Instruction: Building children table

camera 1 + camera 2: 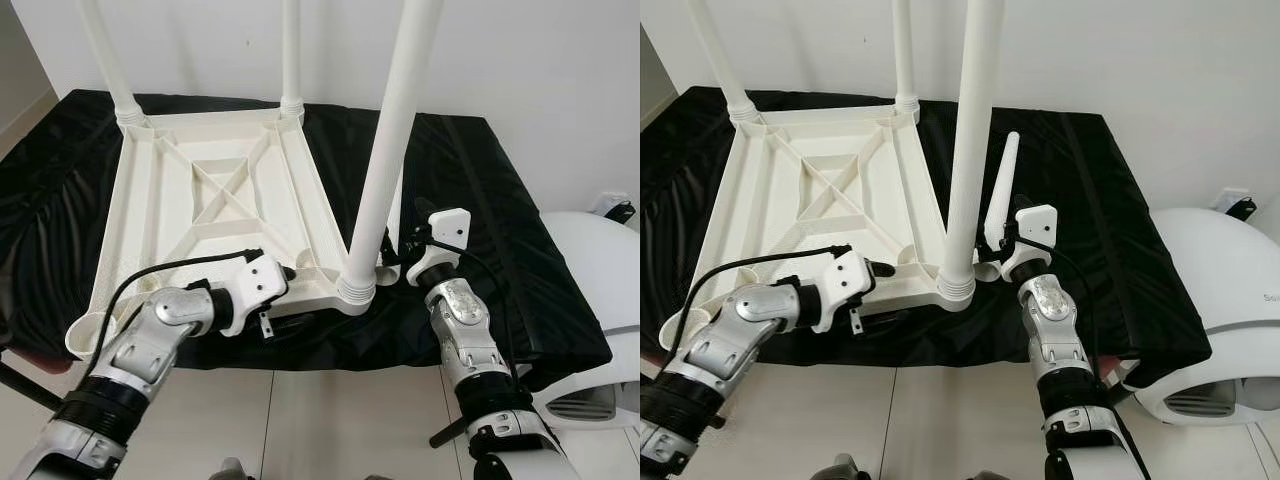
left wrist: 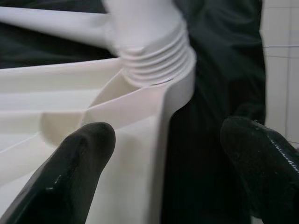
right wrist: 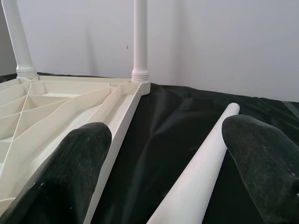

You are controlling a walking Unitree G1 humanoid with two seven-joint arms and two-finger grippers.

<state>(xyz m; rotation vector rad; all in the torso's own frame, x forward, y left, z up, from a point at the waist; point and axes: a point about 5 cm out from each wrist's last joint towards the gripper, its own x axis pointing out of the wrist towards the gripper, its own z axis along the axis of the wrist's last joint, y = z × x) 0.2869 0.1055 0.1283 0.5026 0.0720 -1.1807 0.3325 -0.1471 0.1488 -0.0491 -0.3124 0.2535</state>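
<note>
Head views: the upturned white ribbed plastic tabletop (image 1: 215, 200) lies on black cloth (image 1: 1090, 190), three legs fitted. Left wrist: left gripper (image 2: 163, 168) spread astride its rim. Right wrist: right gripper (image 3: 173, 172) gaping over the loose tapered white leg (image 3: 196, 172) — a glancing close could roll it away.

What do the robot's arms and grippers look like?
Both arms are silver metal in rounded segments with black bands at the joints. Each ends in a white angular wrist housing. A thin black cable loops along the left arm, and another runs by the right arm. The fingers are long, black and blunt-tipped, with a matte, slightly speckled surface.
</note>
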